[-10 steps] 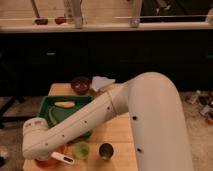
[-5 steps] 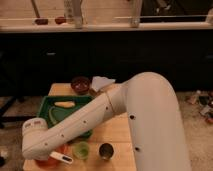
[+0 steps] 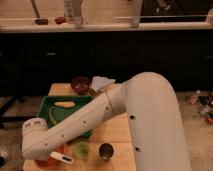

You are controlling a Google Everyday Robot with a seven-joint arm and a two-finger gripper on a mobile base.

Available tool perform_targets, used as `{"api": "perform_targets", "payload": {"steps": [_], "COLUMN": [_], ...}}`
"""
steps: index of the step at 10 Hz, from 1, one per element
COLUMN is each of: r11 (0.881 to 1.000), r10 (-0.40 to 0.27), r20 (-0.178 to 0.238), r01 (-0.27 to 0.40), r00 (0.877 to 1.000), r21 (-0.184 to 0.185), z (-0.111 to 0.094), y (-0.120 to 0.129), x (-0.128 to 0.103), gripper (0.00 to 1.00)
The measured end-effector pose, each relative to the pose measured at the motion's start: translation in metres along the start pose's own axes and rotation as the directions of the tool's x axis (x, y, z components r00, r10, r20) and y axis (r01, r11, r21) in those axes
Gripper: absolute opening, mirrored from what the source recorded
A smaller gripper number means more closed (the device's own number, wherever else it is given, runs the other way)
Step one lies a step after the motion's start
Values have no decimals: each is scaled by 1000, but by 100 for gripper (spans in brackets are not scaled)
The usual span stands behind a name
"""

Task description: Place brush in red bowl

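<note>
From the camera view, my arm (image 3: 100, 117) reaches down across the wooden table (image 3: 117, 135) to the near left corner. My gripper (image 3: 42, 152) sits low over the red bowl (image 3: 52, 161), mostly hidden by my wrist. The brush (image 3: 61, 158) lies with its white handle across the bowl's rim, just beside the green cup (image 3: 81, 149). A green tray (image 3: 50, 107) is behind.

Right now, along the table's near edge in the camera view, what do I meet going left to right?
Red bowl → green cup → dark metal cup. The gripper and brush overlap the bowl at lower left, so I leave them unordered.
</note>
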Motion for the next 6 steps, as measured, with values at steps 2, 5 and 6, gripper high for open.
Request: {"api": "perform_targets", "payload": {"steps": [2,5,6], "r11": [1000,1000,1000], "r10": [0,1,1], "r20": [0,-1,-1], "r01": [0,-1,-1], "r00": [1000,1000,1000], "r21": [0,0,0], "z": [0,0,0], "y": [0,0,0], "x": [0,1,1], "gripper": [66,80,80]}}
